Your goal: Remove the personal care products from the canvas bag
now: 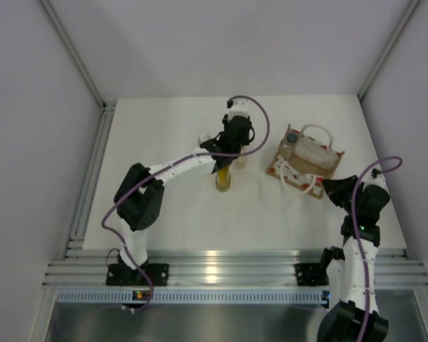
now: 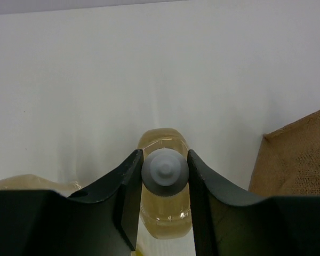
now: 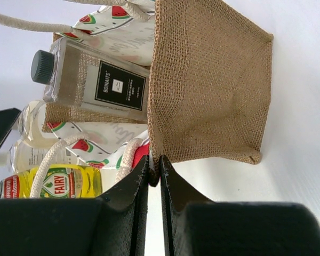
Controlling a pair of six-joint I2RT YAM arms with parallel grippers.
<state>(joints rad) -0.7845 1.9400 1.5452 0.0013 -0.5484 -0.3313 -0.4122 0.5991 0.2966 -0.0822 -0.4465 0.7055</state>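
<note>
Black fingers [image 2: 125, 202] of the left gripper [image 2: 165, 160] are clamping the pale grey cap [image 2: 165, 172] of an amber bottle [image 2: 161, 140], one finger on each side, seen from straight above. That bottle is hanging or standing upright approx. mid-table; can't tell if its base is touching the white table [image 1: 164, 206]. A second amber bottle [image 2: 32, 184] is sitting just beside it.

The right gripper [image 3: 154, 172] is pinching shut on the burlap edge of the canvas bag [image 3: 213, 90], which is standing upright on the right of the table. A clear squarish bottle [image 3: 96, 80] w/ dark cap is standing in the bag, cap pointing up. A yellow Fairy bottle [image 3: 69, 182] w/ red cap is showing behind a rope handle [image 3: 45, 160]; in or out of the bag, can't tell.
</note>
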